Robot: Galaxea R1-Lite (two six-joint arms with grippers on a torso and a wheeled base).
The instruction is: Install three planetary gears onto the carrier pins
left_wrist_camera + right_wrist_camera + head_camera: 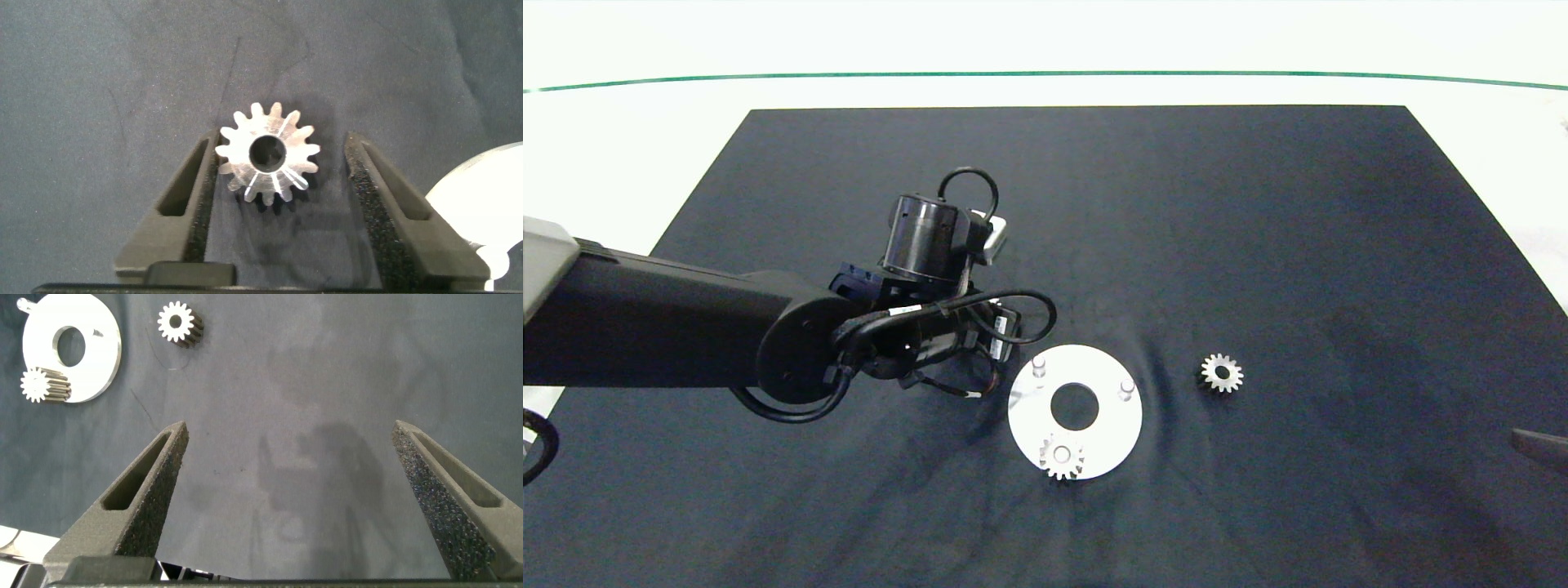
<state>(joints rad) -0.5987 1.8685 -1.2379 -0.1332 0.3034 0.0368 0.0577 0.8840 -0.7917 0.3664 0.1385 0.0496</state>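
A white disc [1023, 408] lies on the dark mat with two bare carrier pins [1039, 362] [1126, 386] standing on it. One planetary gear [1061, 459] sits on the disc's near pin. A second gear [1222, 373] lies loose on the mat to the disc's right. A third gear [267, 155] lies flat on the mat between the fingers of my left gripper [282, 140], which is open around it, one finger [192, 196] close to its teeth. In the head view my left arm [931, 245] hides that gear. My right gripper [290, 425] is open and empty at the mat's right edge.
The dark mat [1258, 245] covers most of the white table. In the right wrist view the disc [98, 351] and the loose gear [178, 322] lie far off. The disc's edge [482, 196] shows beside the left fingers.
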